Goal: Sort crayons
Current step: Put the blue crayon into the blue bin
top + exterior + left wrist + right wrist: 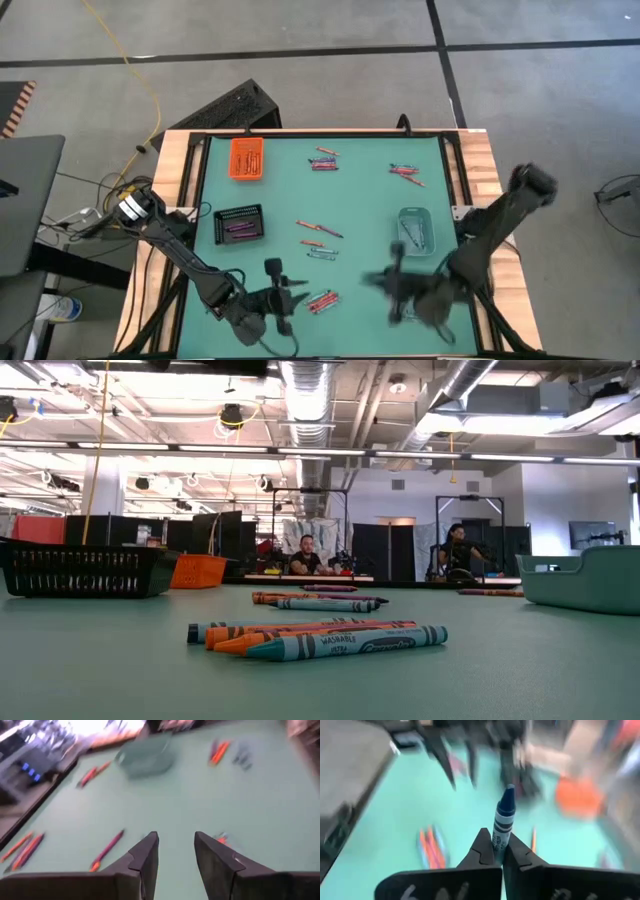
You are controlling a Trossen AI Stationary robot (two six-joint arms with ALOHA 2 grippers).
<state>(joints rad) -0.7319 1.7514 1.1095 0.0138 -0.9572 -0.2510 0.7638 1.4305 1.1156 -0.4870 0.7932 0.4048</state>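
The right claw [494,851] pinches 1 dark-blue wax crayon [503,820] by its end, so a swing could shake it loose, while the left claw [176,851] gapes empty.

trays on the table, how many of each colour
orange tray: 1
black tray: 1
pale grey-blue tray: 1
total: 3
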